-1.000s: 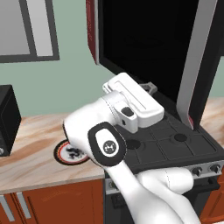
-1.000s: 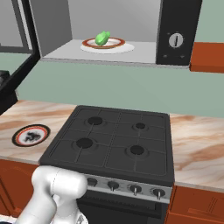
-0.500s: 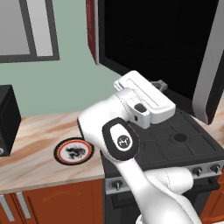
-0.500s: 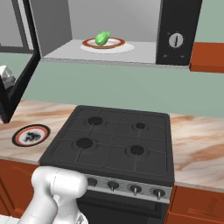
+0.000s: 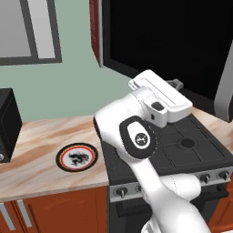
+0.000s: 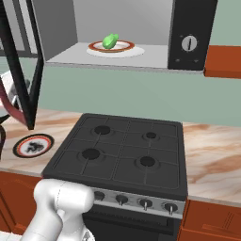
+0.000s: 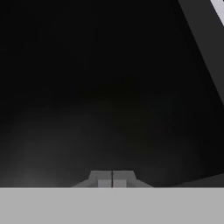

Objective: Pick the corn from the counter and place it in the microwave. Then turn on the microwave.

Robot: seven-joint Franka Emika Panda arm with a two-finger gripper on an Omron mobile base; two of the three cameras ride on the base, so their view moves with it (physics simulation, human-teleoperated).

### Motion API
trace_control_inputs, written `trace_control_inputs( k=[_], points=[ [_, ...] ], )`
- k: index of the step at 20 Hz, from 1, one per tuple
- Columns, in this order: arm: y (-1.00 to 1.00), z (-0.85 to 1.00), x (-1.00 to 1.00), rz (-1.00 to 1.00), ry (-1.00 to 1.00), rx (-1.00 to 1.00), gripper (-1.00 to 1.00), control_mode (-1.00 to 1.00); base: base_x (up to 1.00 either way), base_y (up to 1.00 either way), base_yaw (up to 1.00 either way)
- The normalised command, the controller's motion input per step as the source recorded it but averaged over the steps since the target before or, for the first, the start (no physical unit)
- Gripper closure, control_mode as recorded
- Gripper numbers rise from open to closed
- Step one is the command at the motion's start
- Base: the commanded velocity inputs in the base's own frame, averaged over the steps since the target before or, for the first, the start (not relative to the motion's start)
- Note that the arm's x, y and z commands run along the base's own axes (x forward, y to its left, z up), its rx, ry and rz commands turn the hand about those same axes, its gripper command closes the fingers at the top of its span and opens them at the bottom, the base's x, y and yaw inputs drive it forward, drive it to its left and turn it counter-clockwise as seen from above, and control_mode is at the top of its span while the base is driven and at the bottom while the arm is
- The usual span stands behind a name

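The bright-green corn (image 6: 110, 40) lies on a round plate (image 6: 126, 47) inside the open microwave (image 6: 192, 23), above the stove. The microwave's glossy black door (image 5: 168, 41) stands swung out to the left, and its dark edge (image 6: 21, 66) cuts down the left of the right base view. My gripper (image 5: 175, 83) is shut and empty, its tip against the door's dark face. In the hand view the two fingertips of the gripper (image 7: 112, 179) sit together with the black door (image 7: 87, 87) right in front of them.
A black gas stove (image 6: 122, 155) sits under the microwave, with the beige counter (image 5: 41, 168) on both sides. A round black-and-red-rimmed plate (image 5: 76, 157) lies on the counter left of the stove. A small black box (image 5: 7, 125) stands at the far left.
The microwave door has swung further toward the microwave. My hand has moved right and up with it, staying shut against its face.
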Motion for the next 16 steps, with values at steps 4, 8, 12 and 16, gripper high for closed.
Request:
trace_control_inputs(
  k=[4,8,12,16],
  points=[
    [-0.3,0.06,0.17,0.01,0.0,0.0,1.0,-1.0,0.0,0.0,0.0],
    [-0.29,0.08,0.18,0.02,0.0,0.0,1.0,-1.0,0.0,0.0,0.0],
    [-0.29,0.07,0.17,0.03,0.0,0.0,1.0,-1.0,0.0,0.0,0.0],
    [-0.27,0.07,0.15,0.05,0.0,0.01,1.0,-1.0,0.0,0.0,0.0]
  ],
)
